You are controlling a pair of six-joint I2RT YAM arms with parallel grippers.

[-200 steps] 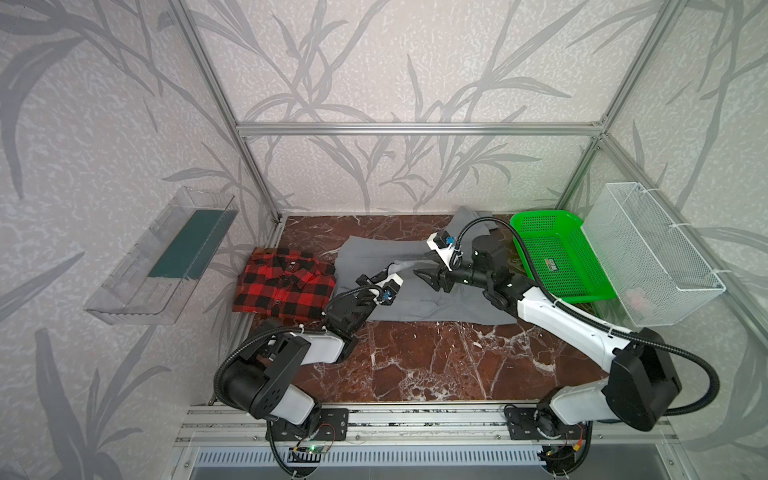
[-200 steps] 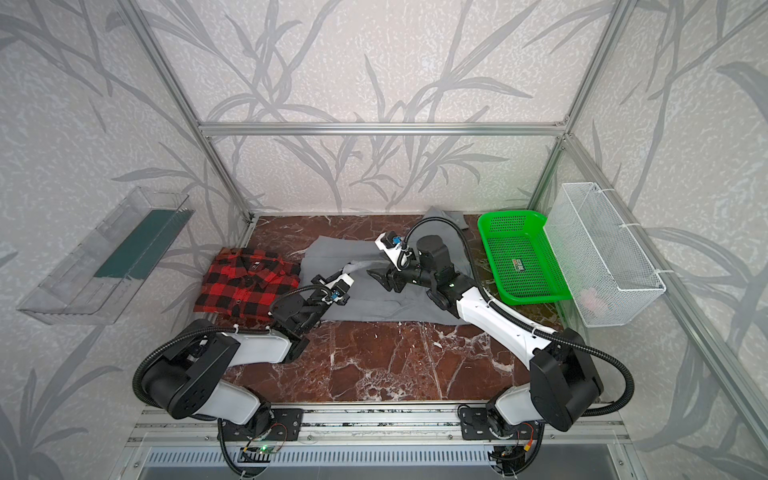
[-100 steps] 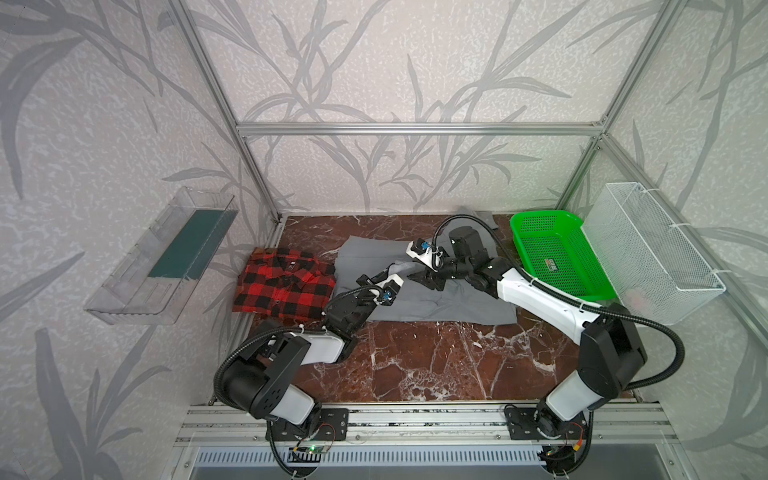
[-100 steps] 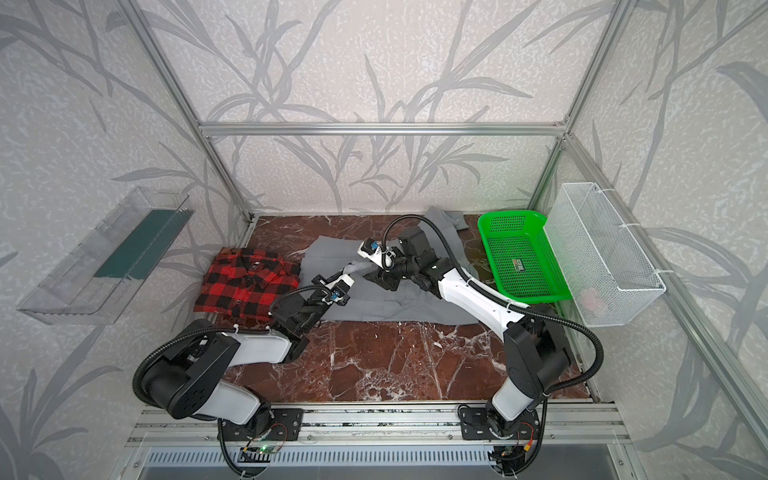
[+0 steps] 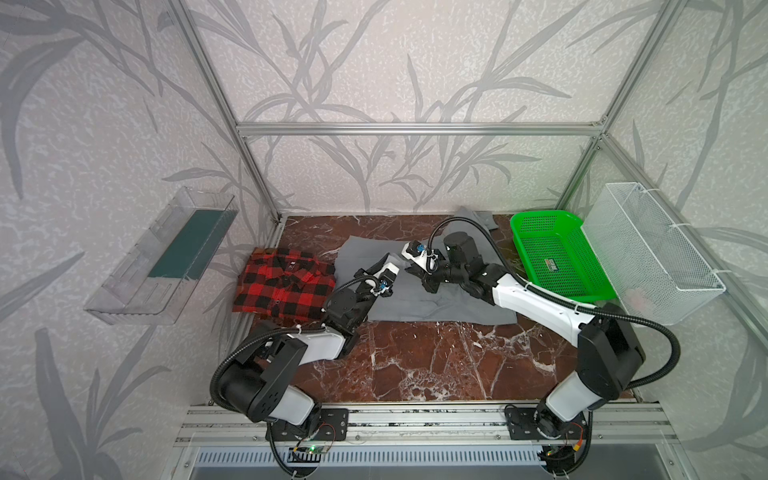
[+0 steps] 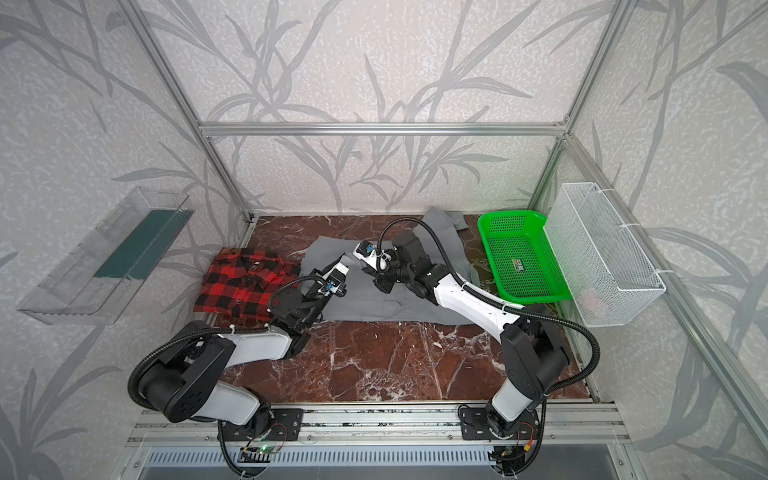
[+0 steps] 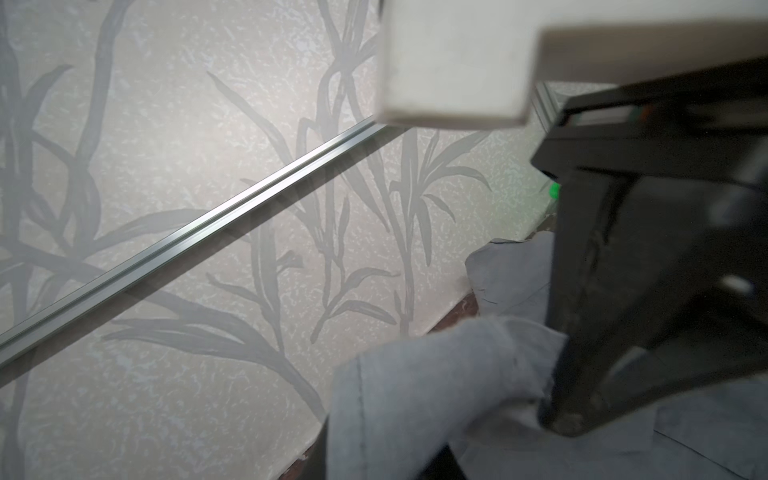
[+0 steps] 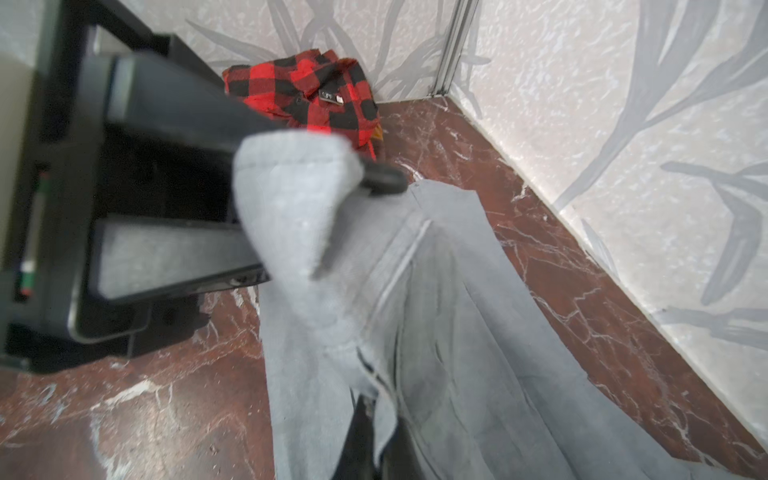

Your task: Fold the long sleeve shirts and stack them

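Gray shirt (image 5: 436, 305) lies spread across the back middle of your marble tabletop (image 5: 415, 365) in both top views, with one part reaching the back wall near the green basket (image 5: 544, 215). Your right gripper (image 5: 417, 272) is clamped down on it. In the right wrist view its fingers (image 8: 382, 183) pinch a raised fold of gray cloth. Your left gripper (image 5: 390, 268) sits close by over the same shirt. One finger (image 7: 615, 291) meets the cloth, and the gripper is slightly open and opening, but you cannot tell whether it holds anything. Your folded plaid flannel shirt (image 5: 286, 286) rests just beside the gray one, on the left.
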